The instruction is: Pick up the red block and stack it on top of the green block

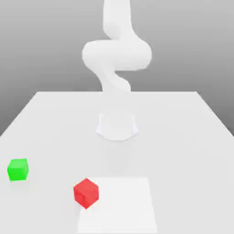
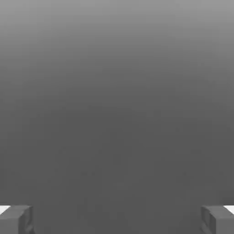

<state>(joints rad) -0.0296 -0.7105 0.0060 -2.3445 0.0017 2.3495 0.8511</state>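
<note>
The red block (image 1: 86,192) rests on the white table near its front edge, turned so one corner faces forward. The green block (image 1: 18,169) sits apart from it, toward the exterior view's left and a little farther back. My arm (image 1: 116,55) rises from its base and bends upward past the upper edge of the exterior view. In the hand view my gripper (image 2: 117,219) is open: its two grey fingertips (image 2: 16,218) stand wide apart with nothing between them, facing a plain grey background.
The arm's round base (image 1: 117,125) stands at the middle of the table (image 1: 183,137). A lighter square patch (image 1: 119,205) marks the tabletop beside the red block, on the exterior view's right.
</note>
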